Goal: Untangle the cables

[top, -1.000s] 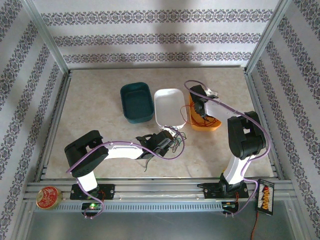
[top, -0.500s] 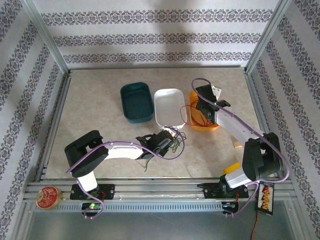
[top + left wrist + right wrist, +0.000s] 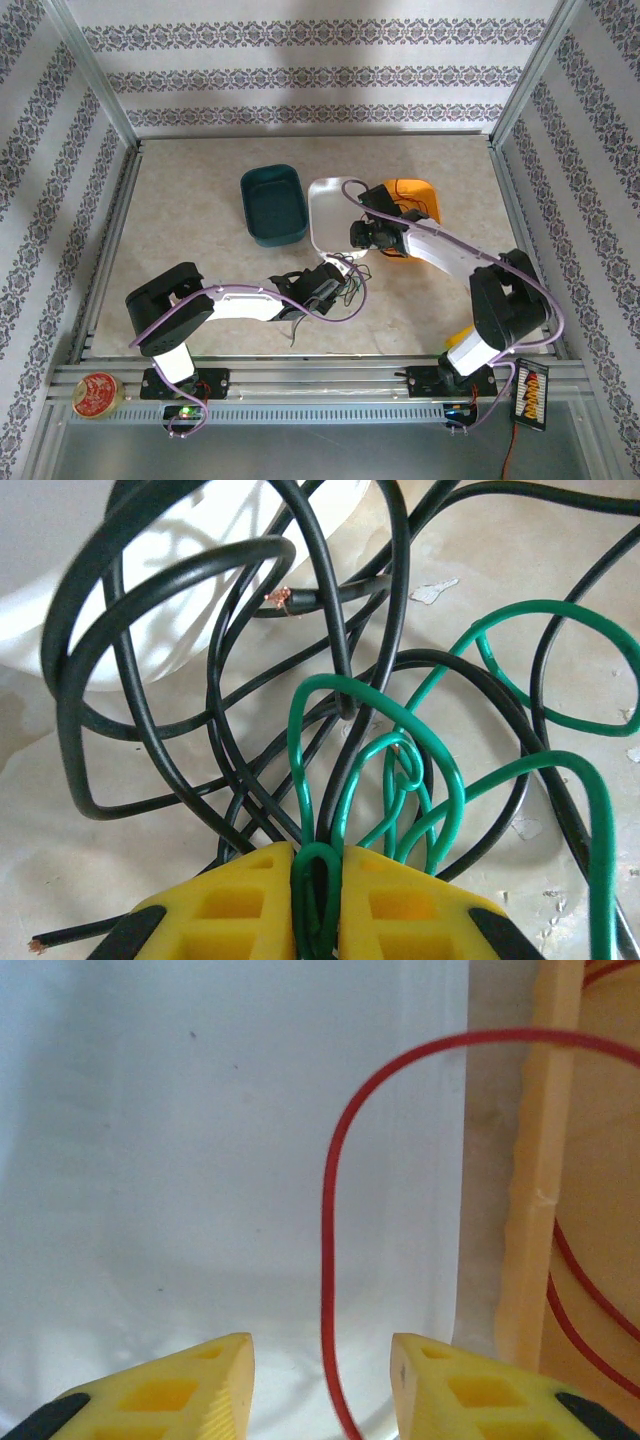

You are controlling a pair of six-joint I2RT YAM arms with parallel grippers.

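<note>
1. The left gripper [image 3: 317, 865] is pressed together, pinching a loop of the green cable [image 3: 318, 895].
2. Around that loop, black cables [image 3: 340, 592] and more green loops lie knotted on the bench [image 3: 190, 210], at 6 o'clock from the white tray [image 3: 330, 205].
3. The right gripper [image 3: 322, 1380] hangs over the white tray with its jaws spread, gripping nothing.
4. A red cable [image 3: 327, 1260] curves up between those jaws, then runs toward 3 o'clock over the rim into the orange tray [image 3: 530, 1110].
</note>
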